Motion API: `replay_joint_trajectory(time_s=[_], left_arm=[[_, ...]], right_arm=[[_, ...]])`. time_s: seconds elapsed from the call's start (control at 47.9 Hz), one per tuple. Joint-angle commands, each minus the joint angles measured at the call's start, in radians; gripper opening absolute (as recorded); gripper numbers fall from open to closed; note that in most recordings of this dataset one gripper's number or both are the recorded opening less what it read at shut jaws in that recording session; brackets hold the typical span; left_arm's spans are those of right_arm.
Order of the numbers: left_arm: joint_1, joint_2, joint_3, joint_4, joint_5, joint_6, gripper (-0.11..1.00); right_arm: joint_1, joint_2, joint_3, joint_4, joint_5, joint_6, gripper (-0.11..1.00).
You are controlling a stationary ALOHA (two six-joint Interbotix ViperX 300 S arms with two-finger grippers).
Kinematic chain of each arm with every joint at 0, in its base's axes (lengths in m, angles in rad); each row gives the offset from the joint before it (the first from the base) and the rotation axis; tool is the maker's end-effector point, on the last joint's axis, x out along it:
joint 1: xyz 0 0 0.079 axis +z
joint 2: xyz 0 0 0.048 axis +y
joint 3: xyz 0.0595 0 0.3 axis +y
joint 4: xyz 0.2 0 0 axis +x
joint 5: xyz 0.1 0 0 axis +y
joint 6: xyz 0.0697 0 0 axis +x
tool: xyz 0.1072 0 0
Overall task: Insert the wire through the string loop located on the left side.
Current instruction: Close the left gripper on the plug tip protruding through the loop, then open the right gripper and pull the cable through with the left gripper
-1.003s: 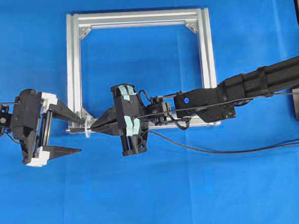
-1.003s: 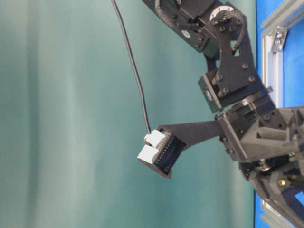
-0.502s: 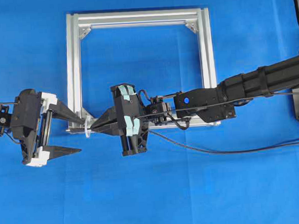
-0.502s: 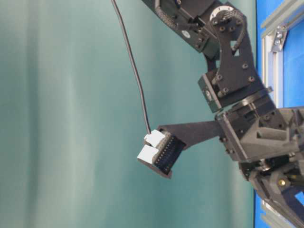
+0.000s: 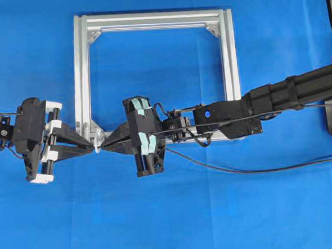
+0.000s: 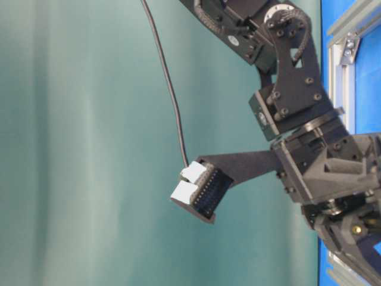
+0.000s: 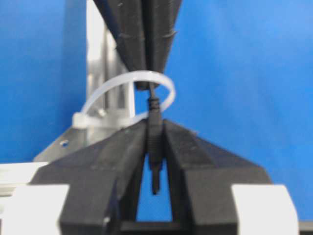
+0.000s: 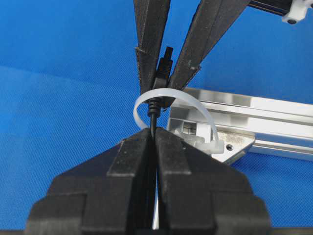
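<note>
- The wire (image 8: 153, 111) passes through the string loop (image 8: 172, 93), at the 7 o'clock corner of the metal frame (image 5: 83, 79) on the blue table (image 5: 171, 214).
- My left gripper (image 7: 155, 128) is clamped on the wire's plug, at the loop's 9 o'clock side seen from overhead.
- My right gripper (image 8: 152, 134) pinches the wire at the loop's 3 o'clock side.

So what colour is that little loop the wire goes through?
The string loop is translucent whitish, clearest in the right wrist view against the blue cloth.
</note>
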Motion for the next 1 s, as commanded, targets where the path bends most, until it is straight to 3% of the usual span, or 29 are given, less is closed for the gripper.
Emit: replay_joint_trajectory(time_s=[0.0, 0.481, 0.585, 0.773, 0.836, 0.982], left_arm=[[-0.005, -0.009, -0.011, 0.002, 0.002, 0.002, 0.08], [-0.003, -0.009, -0.011, 0.002, 0.002, 0.002, 0.08], [-0.003, -0.009, -0.011, 0.002, 0.002, 0.002, 0.08], [-0.003, -0.009, -0.009, 0.002, 0.002, 0.003, 0.08], [-0.003, -0.009, -0.008, 0.002, 0.002, 0.003, 0.08], [-0.003, -0.014, -0.008, 0.002, 0.011, 0.003, 0.08]], right_arm=[[-0.008, -0.021, -0.018, 0.000, -0.003, 0.000, 0.00], [-0.011, -0.023, -0.015, -0.005, 0.012, -0.003, 0.02], [-0.011, -0.026, -0.011, -0.005, 0.012, -0.003, 0.20], [-0.009, -0.051, 0.025, -0.005, 0.006, -0.003, 0.78], [-0.011, -0.061, 0.038, -0.002, 0.000, -0.003, 0.92], [-0.009, -0.084, 0.072, 0.002, -0.006, 0.000, 0.89]])
